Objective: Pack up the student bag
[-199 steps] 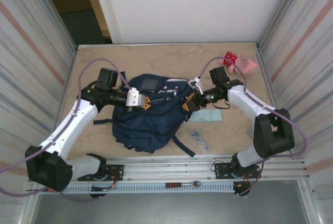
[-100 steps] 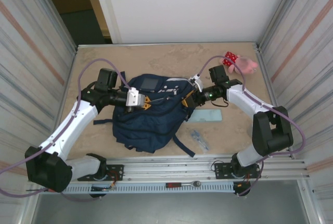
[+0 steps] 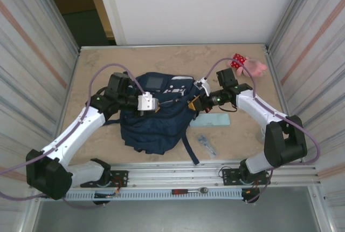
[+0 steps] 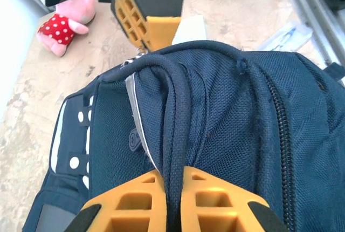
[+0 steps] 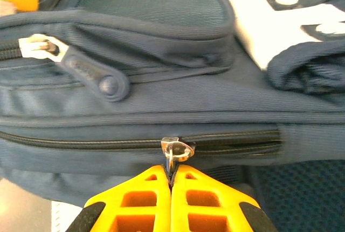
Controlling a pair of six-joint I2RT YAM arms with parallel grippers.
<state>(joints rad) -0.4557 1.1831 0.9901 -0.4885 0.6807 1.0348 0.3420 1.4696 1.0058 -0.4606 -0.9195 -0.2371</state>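
The student bag (image 3: 153, 127), navy blue with a white patch, lies mid-table between both arms. My left gripper (image 3: 157, 106) is at its top, shut on a fold of the bag's navy fabric, which runs up between the orange fingers (image 4: 135, 199); the gripper (image 4: 172, 174) holds the fold taut. My right gripper (image 3: 191, 104) is at the bag's right side. In the right wrist view this gripper (image 5: 171, 174) is shut on the metal ring of a zipper pull (image 5: 176, 150) on a closed black zipper line of the bag (image 5: 161, 102).
A pink plush toy (image 3: 249, 65) in a red dotted dress lies at the back right. A pale blue flat case (image 3: 215, 120) and a small clear plastic packet lie right of the bag. A ratchet wrench (image 3: 190, 191) rests on the front rail. Corrugated walls flank the table.
My right gripper has closed onto the zipper pull ring. My left arm has shifted right with the fold, and the bag's left side has moved slightly toward the right.
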